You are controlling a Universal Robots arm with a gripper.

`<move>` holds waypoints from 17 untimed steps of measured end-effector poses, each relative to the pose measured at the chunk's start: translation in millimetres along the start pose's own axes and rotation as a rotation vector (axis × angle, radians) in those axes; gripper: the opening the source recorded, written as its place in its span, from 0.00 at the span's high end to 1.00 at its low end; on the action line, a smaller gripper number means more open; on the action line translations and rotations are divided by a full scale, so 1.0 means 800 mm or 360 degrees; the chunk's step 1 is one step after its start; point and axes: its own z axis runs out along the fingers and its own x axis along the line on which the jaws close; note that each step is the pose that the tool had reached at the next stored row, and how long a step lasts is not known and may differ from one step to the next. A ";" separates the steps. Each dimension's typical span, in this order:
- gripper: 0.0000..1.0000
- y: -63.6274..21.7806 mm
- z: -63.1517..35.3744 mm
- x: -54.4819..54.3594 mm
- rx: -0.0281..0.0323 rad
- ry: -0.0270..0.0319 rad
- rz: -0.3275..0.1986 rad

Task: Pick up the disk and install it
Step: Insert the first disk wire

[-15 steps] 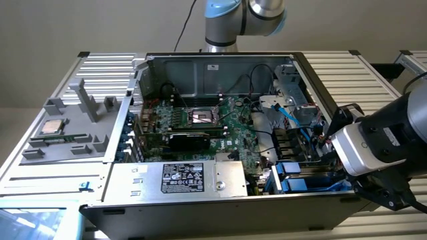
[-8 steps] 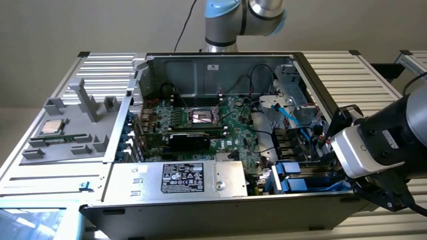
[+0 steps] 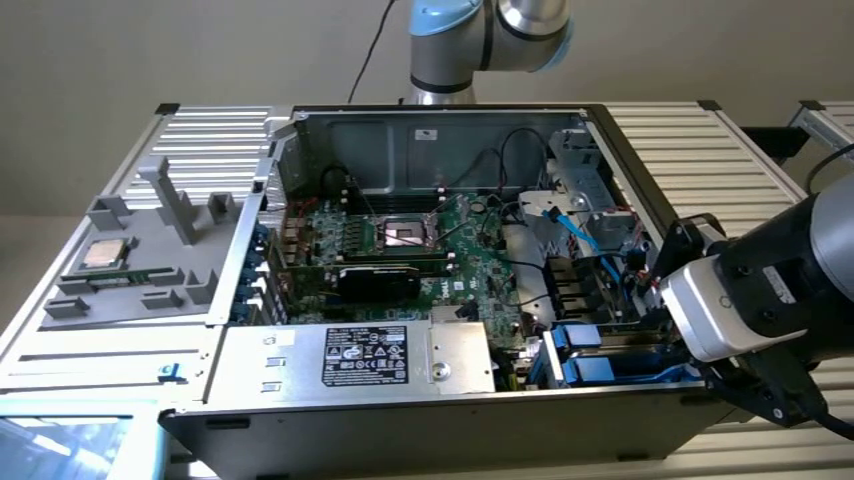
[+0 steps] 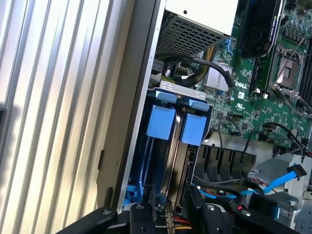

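The disk [image 4: 176, 146] stands on edge in the drive bay at the front corner of the open computer case, a thin silver slab between the blue plates of its carrier frame [image 4: 161, 122]. In the exterior view its blue carrier [image 3: 583, 368] shows low on that view's right, just in front of the arm's wrist [image 3: 747, 300]. My gripper [image 4: 173, 222] sits over the disk's near end. One black finger [image 4: 141, 217] is on each side, set about as wide apart as the carrier, and they appear open around the disk.
The silver power-supply box [image 3: 367, 357] lies beside the bay. The motherboard [image 3: 427, 240] fills the case floor. Blue cables [image 4: 287, 178] and black wires run close to the bay. A small square CPU chip [image 3: 107, 253] rests on the grey fixture outside the case.
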 end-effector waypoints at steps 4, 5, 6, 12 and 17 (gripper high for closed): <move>0.60 0.000 0.000 0.000 0.00009 0.00003 0.0000; 0.60 0.000 0.001 0.000 0.00011 0.00000 0.0000; 0.60 0.000 0.001 0.000 0.00012 0.00001 0.0000; 0.69 -0.004 0.001 0.001 0.00011 -0.00003 -0.0001; 0.76 -0.004 0.001 0.001 0.00005 -0.00002 -0.0004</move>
